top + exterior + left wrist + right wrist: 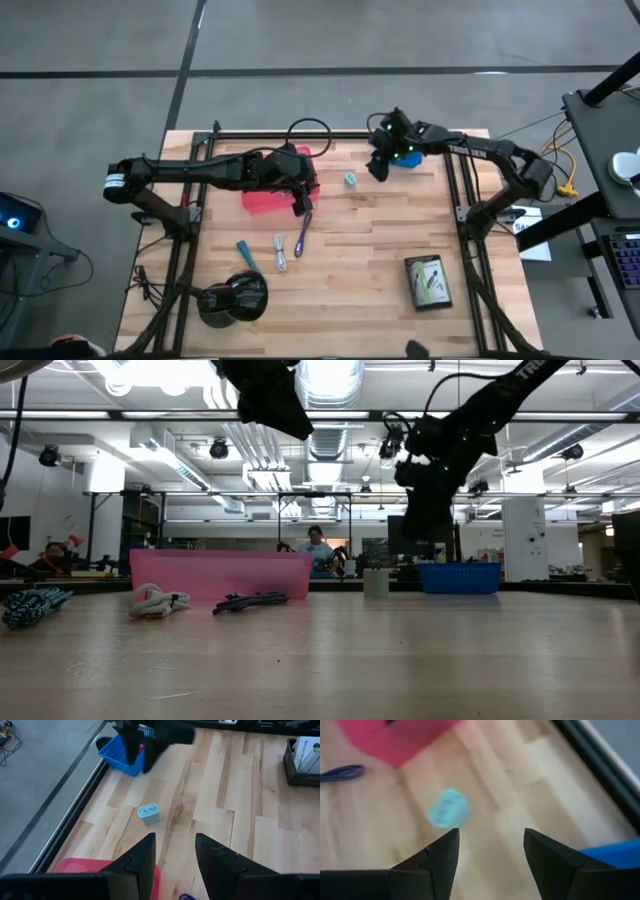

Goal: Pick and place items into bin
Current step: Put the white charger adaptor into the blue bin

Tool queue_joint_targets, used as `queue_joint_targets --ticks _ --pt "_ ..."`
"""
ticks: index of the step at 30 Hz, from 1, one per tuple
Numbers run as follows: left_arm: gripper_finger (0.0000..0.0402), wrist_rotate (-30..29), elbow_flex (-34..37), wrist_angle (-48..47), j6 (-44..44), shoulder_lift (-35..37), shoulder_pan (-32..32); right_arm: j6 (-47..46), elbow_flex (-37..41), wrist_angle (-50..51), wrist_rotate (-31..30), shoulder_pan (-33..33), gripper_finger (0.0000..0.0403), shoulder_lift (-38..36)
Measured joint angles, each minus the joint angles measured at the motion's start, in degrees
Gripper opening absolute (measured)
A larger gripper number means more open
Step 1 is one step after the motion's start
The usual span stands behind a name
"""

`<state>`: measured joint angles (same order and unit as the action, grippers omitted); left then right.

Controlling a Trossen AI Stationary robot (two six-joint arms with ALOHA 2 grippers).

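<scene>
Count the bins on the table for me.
3: a pink bin under the left arm, a blue bin at the far edge beneath the right arm, and a black bin at the near right. None seem hidden.

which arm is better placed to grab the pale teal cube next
Right, probably. The right end effector hangs open near the small pale teal cube on the wooden table, by the blue bin. The left end effector, also open, sits farther away over the pink bin.
</scene>
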<state>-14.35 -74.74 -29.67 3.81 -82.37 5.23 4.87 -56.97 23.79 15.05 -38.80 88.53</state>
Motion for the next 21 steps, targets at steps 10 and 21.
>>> queue_joint_targets --ticks 10,21 --pt "0.0123 0.01 0.14 -0.94 0.25 0.00 -0.02 -7.14 2.61 -0.91 -15.79 12.35 0.0208 -2.81" --pt "0.0123 0.00 0.15 -0.87 0.24 0.00 -0.02 -10.99 9.23 -10.50 -19.43 16.17 0.0208 -2.90"
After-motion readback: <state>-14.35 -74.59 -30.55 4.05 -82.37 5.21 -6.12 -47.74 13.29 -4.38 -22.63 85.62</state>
